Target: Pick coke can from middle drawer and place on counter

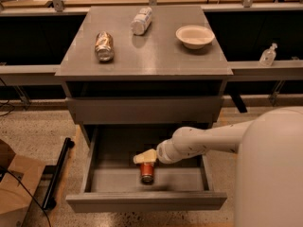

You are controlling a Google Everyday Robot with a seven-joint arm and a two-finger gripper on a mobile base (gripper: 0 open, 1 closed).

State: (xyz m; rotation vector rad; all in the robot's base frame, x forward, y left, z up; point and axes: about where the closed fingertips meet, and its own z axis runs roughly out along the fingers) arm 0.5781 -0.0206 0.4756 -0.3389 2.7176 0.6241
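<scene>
The coke can [147, 172], red with silver ends, lies on its side on the floor of the open middle drawer [97, 181], near its middle. My gripper [143, 157], with cream-coloured fingers, is still above the can, hiding its far end, at the tip of the white arm [203, 143] that reaches in from the right. The grey counter [156, 56] tops the cabinet above.
On the counter lie a tan-and-silver can [104, 46], a whitish plastic bottle [141, 21] and a cream bowl [194, 36]. The white arm's bulk fills the lower right. A cardboard box [14, 188] and a black bar [57, 174] are on the floor left.
</scene>
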